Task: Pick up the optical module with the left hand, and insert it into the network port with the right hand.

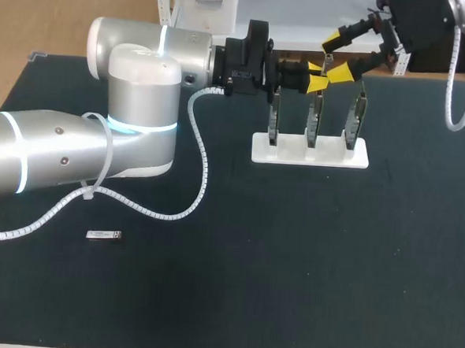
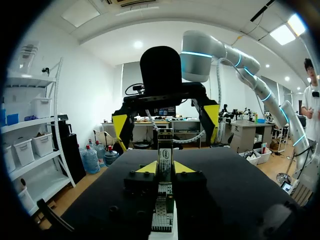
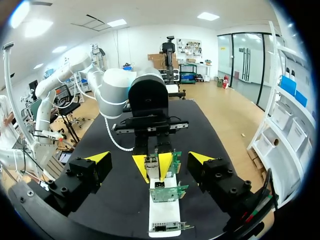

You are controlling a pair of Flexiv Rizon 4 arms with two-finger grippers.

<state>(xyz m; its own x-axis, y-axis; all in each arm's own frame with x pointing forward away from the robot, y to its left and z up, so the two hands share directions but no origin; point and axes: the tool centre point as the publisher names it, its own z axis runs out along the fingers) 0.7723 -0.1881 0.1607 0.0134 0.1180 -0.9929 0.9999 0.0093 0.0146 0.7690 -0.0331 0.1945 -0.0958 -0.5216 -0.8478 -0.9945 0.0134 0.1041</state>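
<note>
Left gripper (image 2: 165,168) grips the optical module (image 2: 165,151) above the network cards (image 1: 312,120).
Right gripper (image 3: 150,158) faces it, wide open and empty, likely awaiting a handover.

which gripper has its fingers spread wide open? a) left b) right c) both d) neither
b: the right gripper has its yellow tips far apart with nothing touching them, while the left gripper is shut on the optical module.

I work in a robotics lab. My left arm (image 1: 138,97) and right arm (image 1: 419,28) meet over a black table (image 1: 289,288), with bare circuit cards (image 1: 354,118) racked under my left gripper (image 1: 317,77).
</note>
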